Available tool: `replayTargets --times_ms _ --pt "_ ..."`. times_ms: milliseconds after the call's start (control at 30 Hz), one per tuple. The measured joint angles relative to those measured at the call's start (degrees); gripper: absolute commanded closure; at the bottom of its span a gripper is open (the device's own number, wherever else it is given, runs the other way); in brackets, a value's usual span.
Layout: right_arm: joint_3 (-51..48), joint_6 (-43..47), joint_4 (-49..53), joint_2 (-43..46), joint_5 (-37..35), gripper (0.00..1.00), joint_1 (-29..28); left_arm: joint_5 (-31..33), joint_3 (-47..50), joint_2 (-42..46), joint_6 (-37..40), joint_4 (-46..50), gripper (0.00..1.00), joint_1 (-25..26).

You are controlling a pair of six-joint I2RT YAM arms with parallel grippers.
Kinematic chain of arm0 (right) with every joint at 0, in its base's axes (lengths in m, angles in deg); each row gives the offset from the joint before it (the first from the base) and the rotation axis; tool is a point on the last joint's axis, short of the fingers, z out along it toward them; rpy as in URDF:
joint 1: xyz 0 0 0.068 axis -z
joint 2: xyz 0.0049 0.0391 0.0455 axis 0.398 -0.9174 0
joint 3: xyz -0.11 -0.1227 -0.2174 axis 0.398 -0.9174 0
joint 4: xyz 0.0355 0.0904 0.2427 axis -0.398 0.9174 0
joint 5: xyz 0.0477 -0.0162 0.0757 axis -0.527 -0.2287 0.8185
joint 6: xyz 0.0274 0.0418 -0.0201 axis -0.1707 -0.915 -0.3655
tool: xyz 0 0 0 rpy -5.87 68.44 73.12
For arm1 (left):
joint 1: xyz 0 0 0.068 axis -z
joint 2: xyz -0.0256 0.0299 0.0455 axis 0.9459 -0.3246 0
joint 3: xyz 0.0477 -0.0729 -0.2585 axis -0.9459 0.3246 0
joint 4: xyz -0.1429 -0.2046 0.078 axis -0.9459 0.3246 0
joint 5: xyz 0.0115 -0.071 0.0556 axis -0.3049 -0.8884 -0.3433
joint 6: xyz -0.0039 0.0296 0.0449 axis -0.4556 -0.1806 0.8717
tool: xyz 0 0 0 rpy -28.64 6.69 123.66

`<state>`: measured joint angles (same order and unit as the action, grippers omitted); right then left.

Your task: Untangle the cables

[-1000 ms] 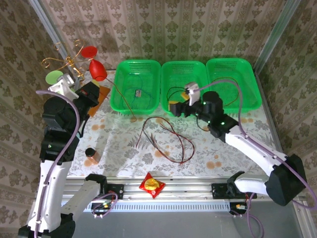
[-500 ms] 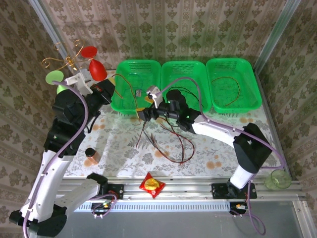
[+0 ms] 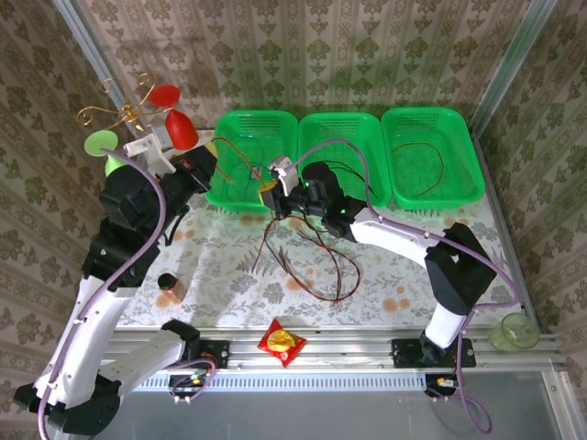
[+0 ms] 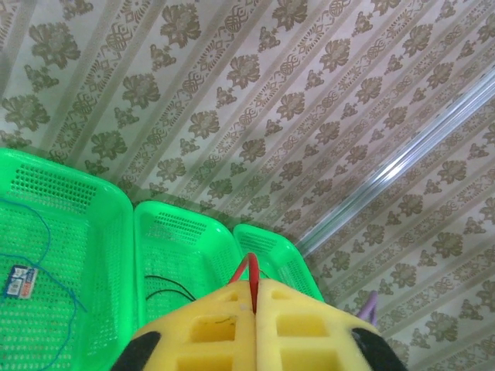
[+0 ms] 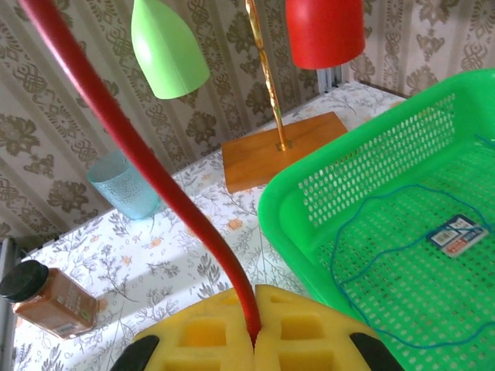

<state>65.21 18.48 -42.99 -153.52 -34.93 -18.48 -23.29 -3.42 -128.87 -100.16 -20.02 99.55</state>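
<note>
Left gripper: the left gripper (image 3: pixel 210 150) hung at the left basket's left edge; in its wrist view (image 4: pixel 254 289) the yellow pads were pressed together on the red cable (image 4: pixel 246 268).
Right gripper: the right gripper (image 3: pixel 268 189) was reached across to the near rim between the left and middle baskets; its pads (image 5: pixel 288 332) were closed, pinching the red cable (image 5: pixel 139 151), which rose up and to the left from the grip.
Red cable: in the top view a thin strand (image 3: pixel 240 149) arced from one gripper to the other across the middle of the left basket.
Loose cables: red and black loops (image 3: pixel 310 258) lay crossed on the worktop (image 3: pixel 220 266) just in front of the middle basket, below the right gripper.
Left basket: the left basket (image 3: pixel 252 116) held a blue-green cable (image 5: pixel 340 247) and a small label (image 5: pixel 456 232).
Middle basket: the middle basket (image 3: pixel 341 117) held a black cable (image 4: pixel 166 284).
Right basket: the right basket (image 3: pixel 431 112) held a brown-orange cable (image 3: pixel 417 170).
Nearby: a gold stand with a wooden base (image 5: pixel 286 151), a red cup (image 5: pixel 325 31) and a green cup (image 5: pixel 166 46); a spice jar (image 5: pixel 46 297) and a bluish glass (image 5: pixel 124 185) stood on the cloth.
</note>
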Motion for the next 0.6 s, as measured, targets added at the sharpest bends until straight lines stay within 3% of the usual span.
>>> replayTargets --times_ms 33,167,367,600 --pt "-0.3 0.0 0.8 1.1 -1.0 1.0 0.1 0.2 0.6 0.4 0.3 -0.3 0.57 0.0" --pt "-1.0 0.5 5.7 7.5 -5.0 1.0 1.3 0.4 3.6 2.1 0.7 -1.1 0.39 0.0" --pt "1.8 4.4 17.4 18.4 -12.5 1.0 8.7 0.4 9.1 2.8 0.9 -1.9 0.33 0.0" --pt "3.3 7.0 26.7 25.8 -19.4 1.0 24.4 0.4 12.6 2.7 0.7 -2.1 0.32 0.9"
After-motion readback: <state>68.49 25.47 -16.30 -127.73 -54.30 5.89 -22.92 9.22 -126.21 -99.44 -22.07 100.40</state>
